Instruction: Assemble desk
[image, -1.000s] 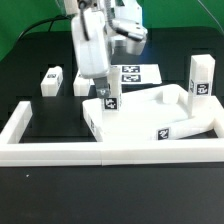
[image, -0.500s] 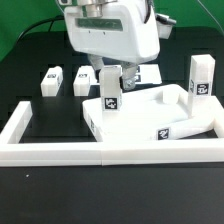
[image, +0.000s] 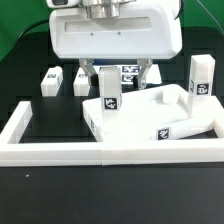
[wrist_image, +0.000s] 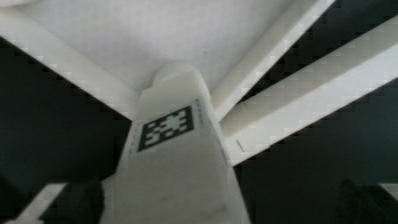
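Note:
The white desk top (image: 160, 108) lies tilted against the border wall, rim up. One white tagged leg (image: 109, 90) stands upright in its corner socket at the exterior view's left. My gripper (image: 120, 76) hangs just above and around that leg, open, one finger (image: 94, 76) close beside the leg and the other well off to the right. In the wrist view the leg (wrist_image: 175, 150) rises between the dark fingers with a gap only on the right, and the desk top (wrist_image: 160, 30) lies behind it. A second leg (image: 200, 78) stands upright at the far right corner.
Two loose legs (image: 51, 78) (image: 83, 82) lie on the black table at the back left. The marker board (image: 133, 72) lies behind the gripper. The low white U-shaped border wall (image: 60, 152) runs along the front and left.
The gripper has turned about its vertical axis, from edge-on to broadside, so its fingers now stand either side of the leg. The leg and the desk top have not moved.

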